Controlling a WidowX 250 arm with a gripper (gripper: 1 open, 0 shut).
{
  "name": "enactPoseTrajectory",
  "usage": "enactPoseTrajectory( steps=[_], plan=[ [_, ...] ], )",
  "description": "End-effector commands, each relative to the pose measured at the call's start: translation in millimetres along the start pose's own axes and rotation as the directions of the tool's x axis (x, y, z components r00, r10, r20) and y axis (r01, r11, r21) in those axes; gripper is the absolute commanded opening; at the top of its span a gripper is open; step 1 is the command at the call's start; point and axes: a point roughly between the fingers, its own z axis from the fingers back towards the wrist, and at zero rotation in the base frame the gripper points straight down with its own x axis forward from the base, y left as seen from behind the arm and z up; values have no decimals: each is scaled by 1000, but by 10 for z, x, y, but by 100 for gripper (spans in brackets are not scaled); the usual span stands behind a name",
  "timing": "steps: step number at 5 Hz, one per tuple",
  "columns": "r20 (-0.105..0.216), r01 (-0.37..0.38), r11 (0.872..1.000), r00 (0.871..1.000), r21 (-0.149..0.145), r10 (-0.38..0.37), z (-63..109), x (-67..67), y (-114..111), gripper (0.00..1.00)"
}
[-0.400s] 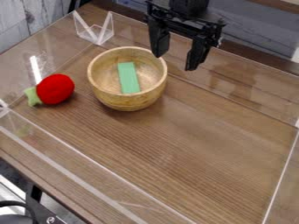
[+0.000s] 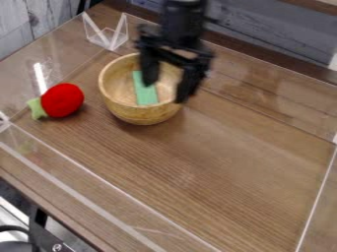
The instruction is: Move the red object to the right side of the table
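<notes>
The red object [image 2: 61, 99], a small round soft toy with a green leafy end, lies on the brown wood-grain table [image 2: 211, 167] at the left, near the clear wall. My gripper [image 2: 174, 84] hangs open, fingers pointing down, over the wooden bowl [image 2: 128, 108] and well to the right of the red toy. Nothing is between its fingers. One finger covers part of the bowl's right rim.
Inside the wooden bowl lies a green rectangular block [image 2: 145, 91]. Low clear acrylic walls [image 2: 79, 197] edge the tabletop. A clear folded stand [image 2: 102, 31] sits at the back left. Bare wood stretches across the right half.
My gripper has come from the back right down and to the left, now standing over the bowl. The red toy and the bowl have not moved.
</notes>
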Motion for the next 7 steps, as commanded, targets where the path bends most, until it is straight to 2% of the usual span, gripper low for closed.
enactPoseTrajectory(
  steps=[1,2,3,4,5,7],
  plan=[
    [74,1,1000,997,21,-3,85,-193,383,100],
    [103,-138,990,985,17,136,75,-330,869,100],
    [118,-254,967,961,8,252,14,-418,1292,100],
    [128,-235,972,964,3,233,-162,-482,1414,100],
    [129,-207,978,970,-6,206,-359,-467,1378,100],
    [145,-219,976,965,-8,217,-526,-312,1249,100]
  ],
)
